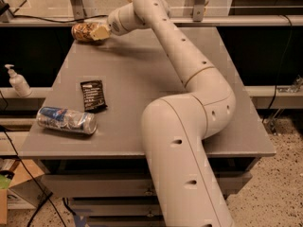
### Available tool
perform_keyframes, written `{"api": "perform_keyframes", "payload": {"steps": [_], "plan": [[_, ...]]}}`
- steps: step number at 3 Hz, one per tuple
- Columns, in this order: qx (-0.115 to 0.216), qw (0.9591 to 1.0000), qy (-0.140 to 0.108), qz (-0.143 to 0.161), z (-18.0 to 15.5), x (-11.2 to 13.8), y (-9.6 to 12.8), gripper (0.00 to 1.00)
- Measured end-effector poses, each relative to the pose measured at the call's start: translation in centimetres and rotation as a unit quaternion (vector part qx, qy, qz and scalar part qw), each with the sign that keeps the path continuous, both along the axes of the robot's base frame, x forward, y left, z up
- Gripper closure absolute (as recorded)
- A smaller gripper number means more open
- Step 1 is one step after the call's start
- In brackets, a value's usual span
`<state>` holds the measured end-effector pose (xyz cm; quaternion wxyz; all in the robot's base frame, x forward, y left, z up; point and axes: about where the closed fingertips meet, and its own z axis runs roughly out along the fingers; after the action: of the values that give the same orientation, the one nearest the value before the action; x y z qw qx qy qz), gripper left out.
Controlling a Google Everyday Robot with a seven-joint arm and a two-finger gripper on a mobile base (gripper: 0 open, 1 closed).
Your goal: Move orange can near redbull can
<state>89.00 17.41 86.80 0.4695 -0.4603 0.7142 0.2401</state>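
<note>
The orange can (83,31), copper-brown with a mottled pattern, lies at the table's far left corner. My gripper (98,32) reaches across the table to that corner, and its cream fingers (101,31) are on the can's right end. The redbull can (66,120), silver and blue, lies on its side near the table's front left edge, far from the gripper.
A flat black snack packet (93,95) lies on the grey table (137,74) just behind the redbull can. A white pump bottle (18,81) stands on a shelf off the left edge. My arm (189,79) crosses the table's middle and right. A cardboard box (12,193) sits on the floor at lower left.
</note>
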Motion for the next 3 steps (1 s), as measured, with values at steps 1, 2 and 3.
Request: {"api": "perform_keyframes", "payload": {"steps": [1,2,3], "plan": [[0.001,0.9999,-0.012,0.002,1.6,-0.5,-0.7,0.95],[0.014,0.9995,-0.017,0.025,3.4,-2.2,-1.9,1.0],[0.031,0.9978,-0.016,0.056,4.5,-5.2,-3.8,1.0]]}}
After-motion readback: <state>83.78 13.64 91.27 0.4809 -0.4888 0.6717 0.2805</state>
